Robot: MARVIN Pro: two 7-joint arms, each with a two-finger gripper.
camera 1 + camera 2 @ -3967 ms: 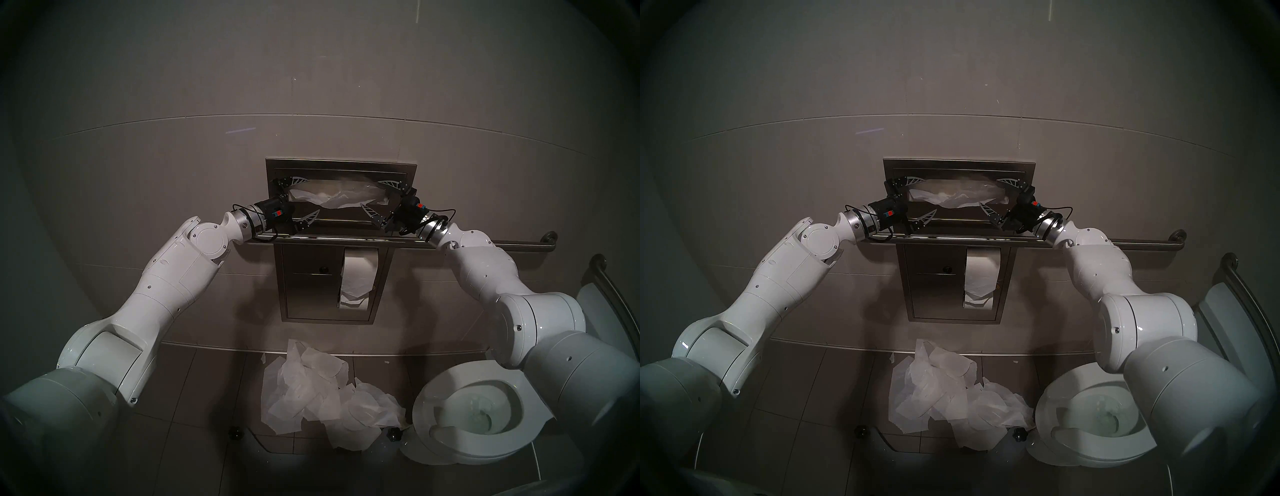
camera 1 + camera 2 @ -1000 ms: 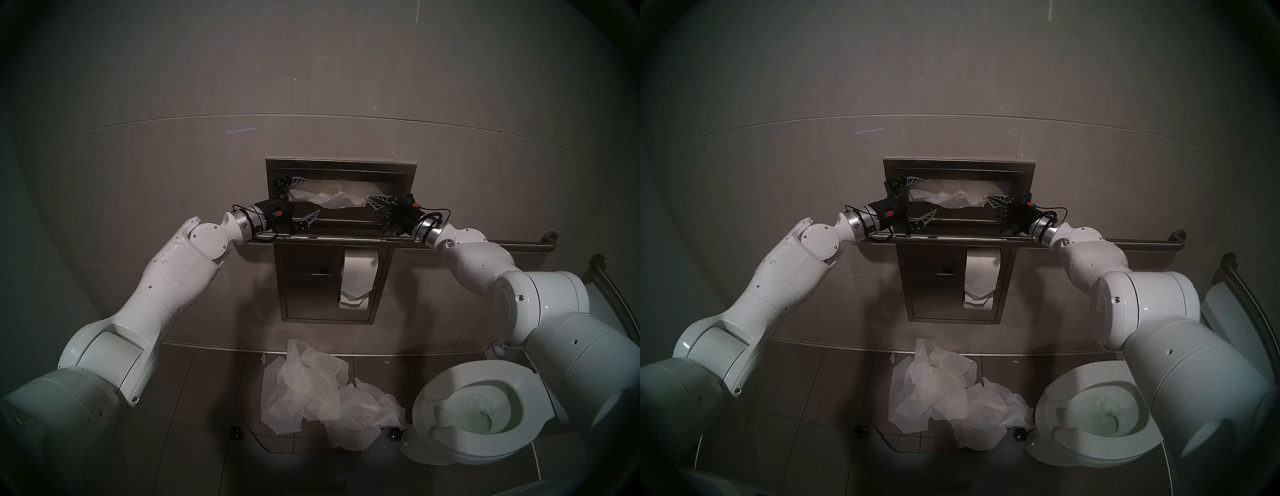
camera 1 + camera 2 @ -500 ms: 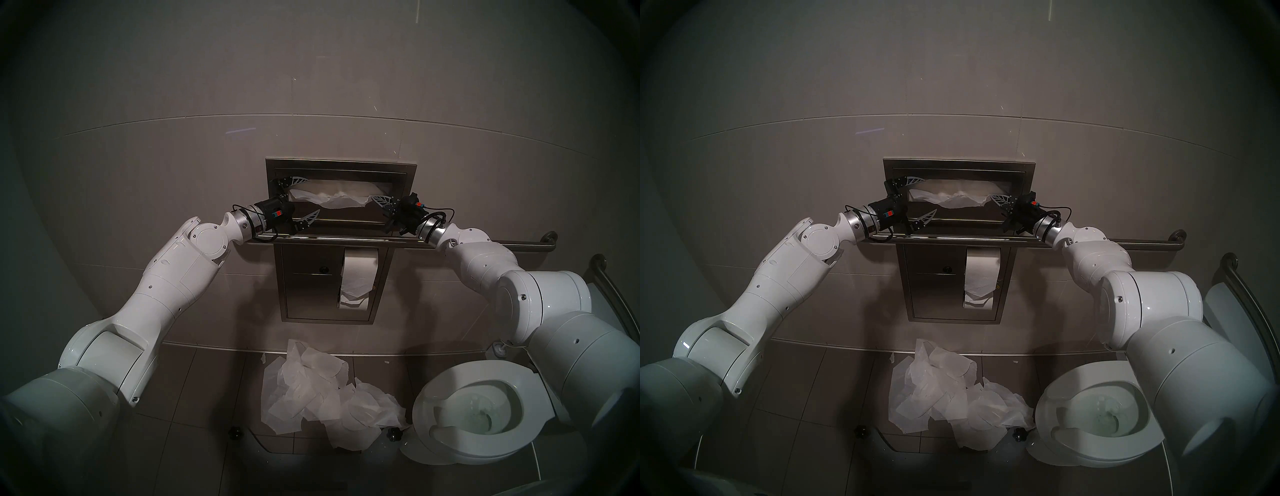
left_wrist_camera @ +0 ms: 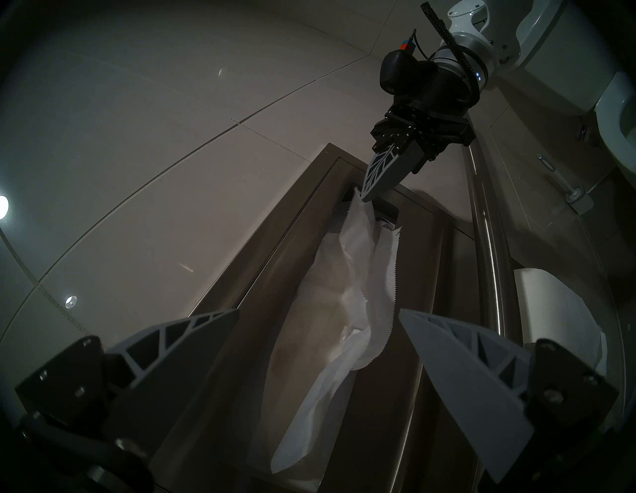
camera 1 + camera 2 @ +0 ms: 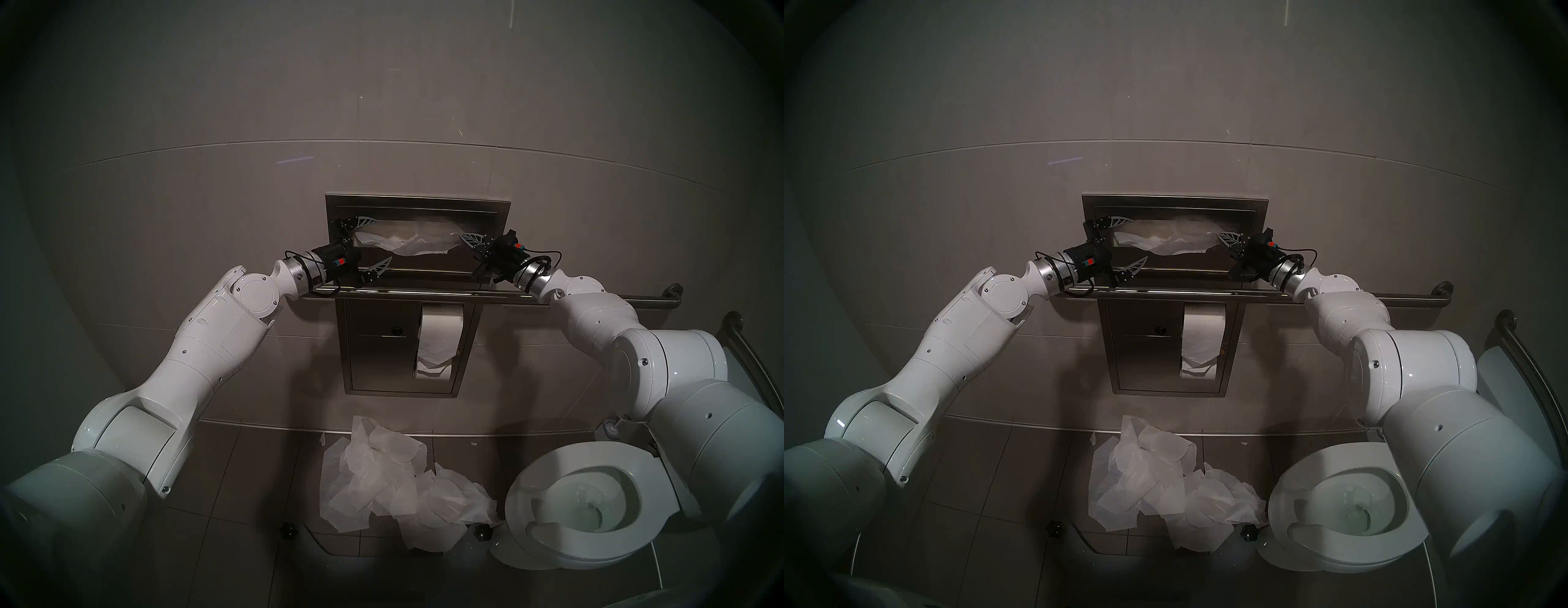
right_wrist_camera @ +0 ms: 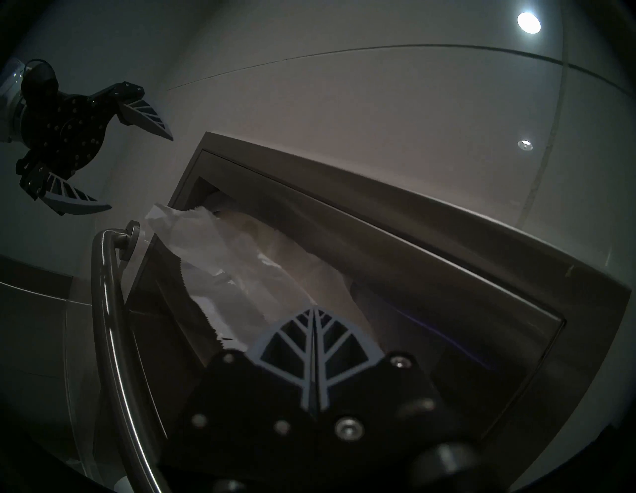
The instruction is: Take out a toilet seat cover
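Observation:
The toilet seat cover point(image 5: 407, 244) is a thin creased white sheet hanging partly out of the steel wall dispenser point(image 5: 418, 201). It also shows in the head right view point(image 5: 1166, 244), left wrist view point(image 4: 358, 275) and right wrist view point(image 6: 220, 248). My right gripper point(image 5: 464, 237) point(image 5: 1221, 235) point(image 4: 364, 196) point(image 6: 315, 310) is shut on the sheet's right end. My left gripper point(image 5: 385, 238) point(image 5: 1141, 238) point(image 4: 319, 311) point(image 6: 141, 172) is wide open at the sheet's left end, one finger above it and one below, not touching it.
A steel grab bar point(image 5: 424, 293) runs just under both wrists. Below it is a toilet paper roll point(image 5: 439, 339) in a steel panel. A heap of wrinkly white sheets point(image 5: 394, 484) lies on the floor, with the toilet point(image 5: 585, 505) at the right.
My right gripper, open 4 s ago, has shut on the sheet's right end and in the last second moved right and a little up, drawing that end along. My left arm has not moved.

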